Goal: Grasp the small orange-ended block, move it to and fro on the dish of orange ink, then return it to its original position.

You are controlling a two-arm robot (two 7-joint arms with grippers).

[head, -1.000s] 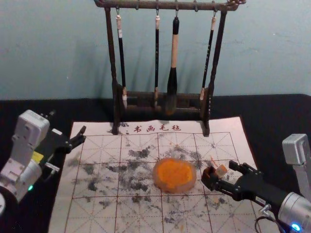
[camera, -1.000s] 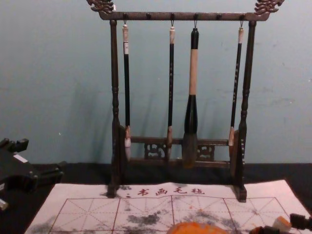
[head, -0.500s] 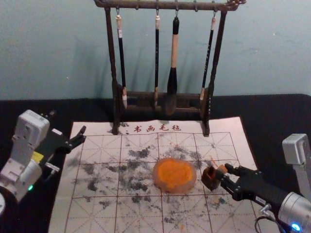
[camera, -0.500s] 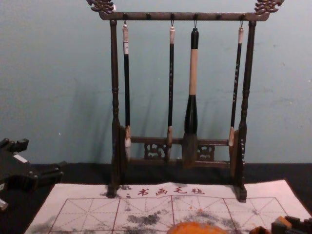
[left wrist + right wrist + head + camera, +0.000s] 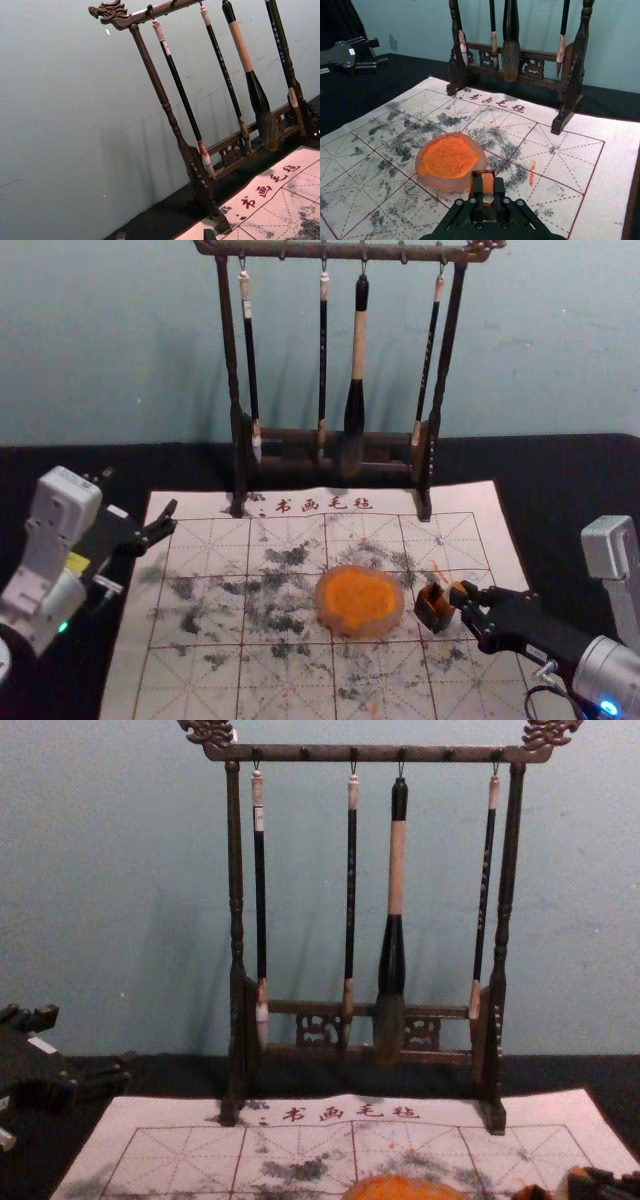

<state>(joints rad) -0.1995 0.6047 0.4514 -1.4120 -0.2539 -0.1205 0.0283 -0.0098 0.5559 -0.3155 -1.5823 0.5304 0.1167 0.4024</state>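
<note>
My right gripper is shut on the small orange-ended block, just right of a small dark box. In the right wrist view the block, with its orange face and pale lower end, sits between the fingertips of the right gripper; the box partly hides behind them. The round translucent dish of orange ink rests left of the box. Parked at the left, my left gripper stands open; in its wrist view the left gripper has its tips at the picture's edge.
A dark wooden rack with several hanging brushes stands behind the dish at the mat's back edge. The white gridded mat has dark ink smudges and lies on a black cloth.
The right gripper's fingers have closed from wide apart onto the block. The block has turned slightly, and the dark box beside it shows more fully. The left arm is unchanged.
</note>
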